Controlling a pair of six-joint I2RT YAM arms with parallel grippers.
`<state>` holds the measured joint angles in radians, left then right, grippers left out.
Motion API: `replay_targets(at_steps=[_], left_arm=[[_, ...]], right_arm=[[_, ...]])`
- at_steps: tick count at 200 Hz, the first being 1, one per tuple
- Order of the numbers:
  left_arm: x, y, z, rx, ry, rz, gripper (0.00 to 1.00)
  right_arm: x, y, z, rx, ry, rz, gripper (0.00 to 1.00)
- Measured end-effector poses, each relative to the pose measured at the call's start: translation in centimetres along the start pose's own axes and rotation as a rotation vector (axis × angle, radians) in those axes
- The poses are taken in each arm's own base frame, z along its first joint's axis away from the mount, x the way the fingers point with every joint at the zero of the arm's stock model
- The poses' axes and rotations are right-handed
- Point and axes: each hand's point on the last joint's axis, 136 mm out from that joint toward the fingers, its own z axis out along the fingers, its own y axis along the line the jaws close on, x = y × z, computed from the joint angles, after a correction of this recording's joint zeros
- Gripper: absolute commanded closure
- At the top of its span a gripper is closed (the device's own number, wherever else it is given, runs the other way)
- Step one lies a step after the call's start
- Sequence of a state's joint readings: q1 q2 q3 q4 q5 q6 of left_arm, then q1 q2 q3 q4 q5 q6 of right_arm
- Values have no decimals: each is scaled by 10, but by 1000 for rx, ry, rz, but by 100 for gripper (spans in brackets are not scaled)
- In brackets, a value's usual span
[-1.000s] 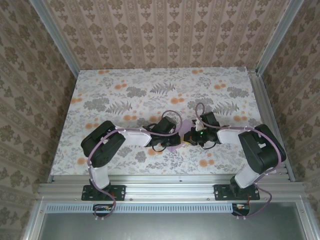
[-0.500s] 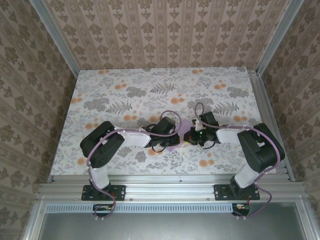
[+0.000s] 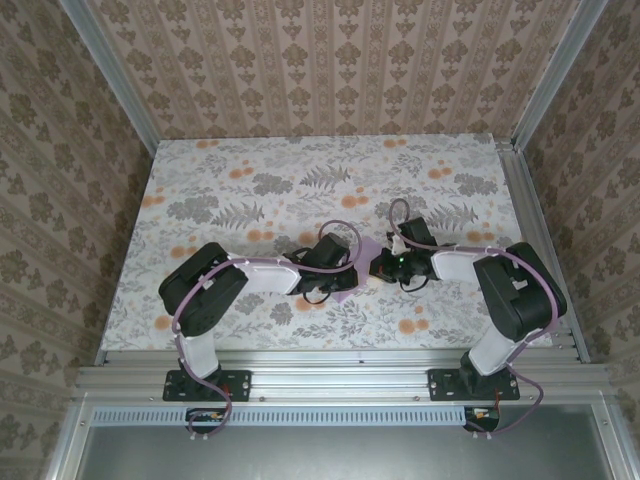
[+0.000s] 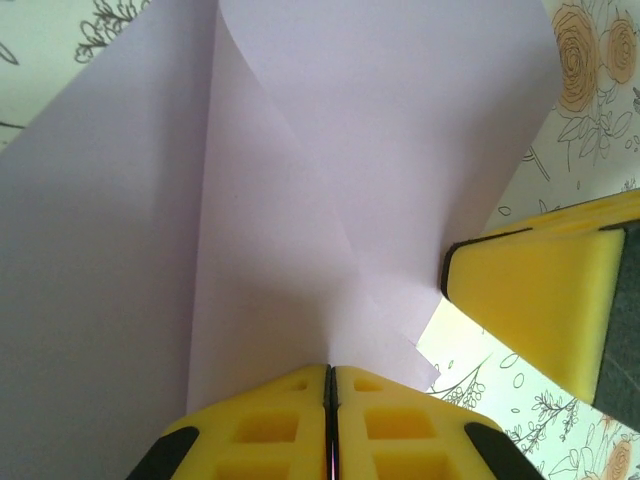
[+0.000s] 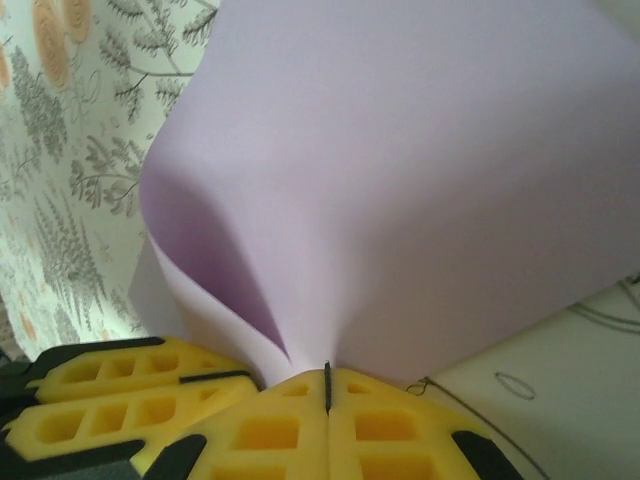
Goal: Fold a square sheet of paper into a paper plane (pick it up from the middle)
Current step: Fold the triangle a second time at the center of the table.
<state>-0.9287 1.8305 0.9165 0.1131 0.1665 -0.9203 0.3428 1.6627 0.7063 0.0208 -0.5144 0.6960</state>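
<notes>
Patterned beige wallpaper (image 3: 330,70) closes in three sides of a tabletop (image 3: 250,170) spread with a cloth of grey leaves and orange blooms. From the near rail the left arm (image 3: 215,285) and the right arm (image 3: 510,290) both reach inward and meet head to head near the middle of the front half.

Between their wrists is the square sheet of paper (image 3: 346,292), plain lavender. The left wrist camera shows it fanning away in overlapping layers with a sharp crease running up it (image 4: 300,150). The right wrist camera shows it curling over in a soft roll (image 5: 420,180).

The left jaws are clamped on one edge of the sheet, their yellow pads (image 4: 400,430) pressed flat together. The right jaws pinch it the same way, just beside them, pads (image 5: 260,435) closed tight on the paper.
</notes>
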Motion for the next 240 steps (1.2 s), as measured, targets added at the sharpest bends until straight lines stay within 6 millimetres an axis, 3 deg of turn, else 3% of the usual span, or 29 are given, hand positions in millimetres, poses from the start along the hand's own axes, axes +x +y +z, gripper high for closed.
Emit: replay_targets(at_steps=[61,240], left_arm=[[-1,1,0,-4,-6,-1,89],[-10,5,-1,-38,-55,-22,88]], right_arm=[[-1,-9,1,65,14,-36,92],[0,-9,2,111,35,-96,94]])
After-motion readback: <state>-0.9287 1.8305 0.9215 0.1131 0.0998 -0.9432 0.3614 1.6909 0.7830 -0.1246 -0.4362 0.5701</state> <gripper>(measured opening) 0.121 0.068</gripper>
